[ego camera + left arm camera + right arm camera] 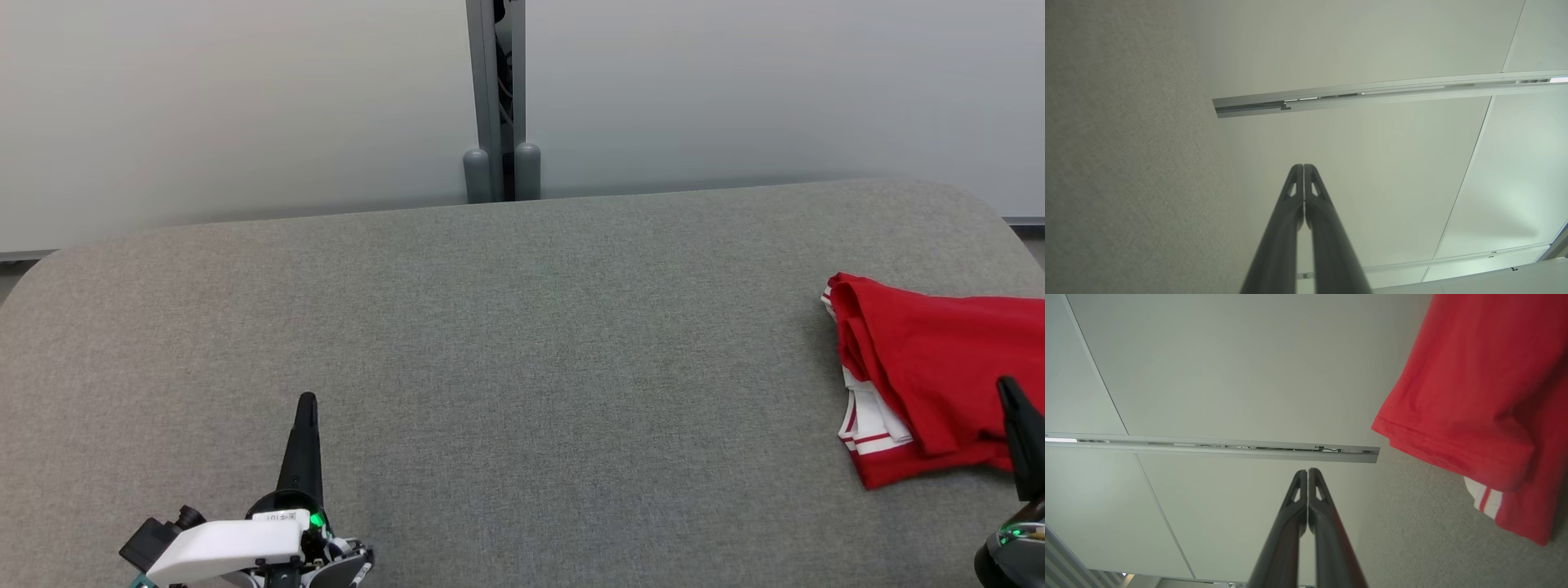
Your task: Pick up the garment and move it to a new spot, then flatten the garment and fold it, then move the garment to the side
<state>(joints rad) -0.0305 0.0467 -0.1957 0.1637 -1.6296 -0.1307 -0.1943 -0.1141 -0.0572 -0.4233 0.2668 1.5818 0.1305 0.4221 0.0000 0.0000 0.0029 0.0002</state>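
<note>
Where right end effector (1006, 384) sits, garment (939, 367) beside

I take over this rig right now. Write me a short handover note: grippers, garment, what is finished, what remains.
Left gripper: shut, empty, over bare table.
Right gripper: shut, empty, close to the garment, not gripping it.
The garment, red with white stripes, lies in folded layers at the table's right edge.
Done: unclear; the views don't settle which steps have been carried out.
Left: unclear too; can't tell whether any of pick up, move, flatten, fold, set aside remains.
</note>
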